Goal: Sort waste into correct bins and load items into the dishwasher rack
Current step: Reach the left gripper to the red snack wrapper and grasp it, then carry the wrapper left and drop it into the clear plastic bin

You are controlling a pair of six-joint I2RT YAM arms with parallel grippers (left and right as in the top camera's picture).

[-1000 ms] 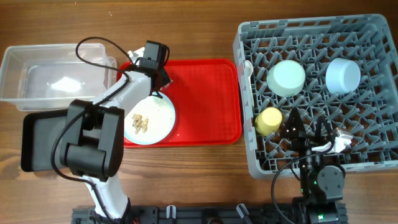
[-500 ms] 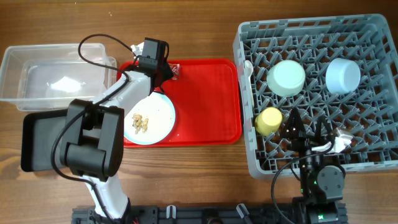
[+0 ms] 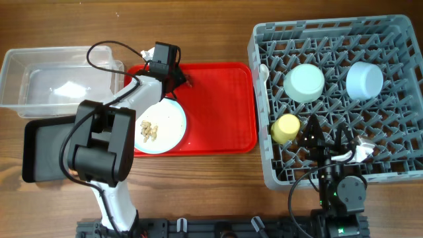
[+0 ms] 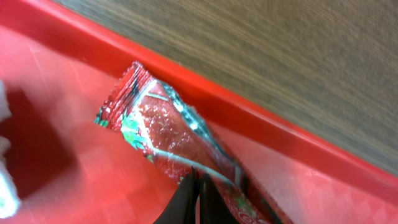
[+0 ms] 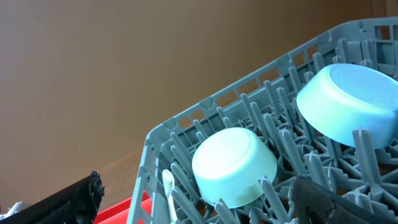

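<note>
A red crinkled snack wrapper (image 4: 165,130) lies on the red serving tray (image 3: 218,112) by its far rim. My left gripper (image 4: 199,182) is shut, its tips pinching the wrapper's near end; from overhead it sits at the tray's top left (image 3: 181,80). The white plate (image 3: 168,122) beside it carries rice and scraps (image 3: 149,131). In the dishwasher rack (image 3: 330,28) are a pale green bowl (image 3: 304,82), a light-blue bowl (image 3: 364,79), a yellow-green cup (image 3: 286,128) and a white spoon (image 3: 264,71). My right gripper (image 3: 325,140) hangs open over the rack's front, holding nothing.
An empty clear tub (image 3: 16,63) stands at the far left. The black tray (image 3: 43,149) lies in front of it, partly under the left arm. A cable loops above the tub's right end.
The left jaws have closed on the wrapper at the tray's far rim, after shifting slightly that way. The right arm has stayed still.
</note>
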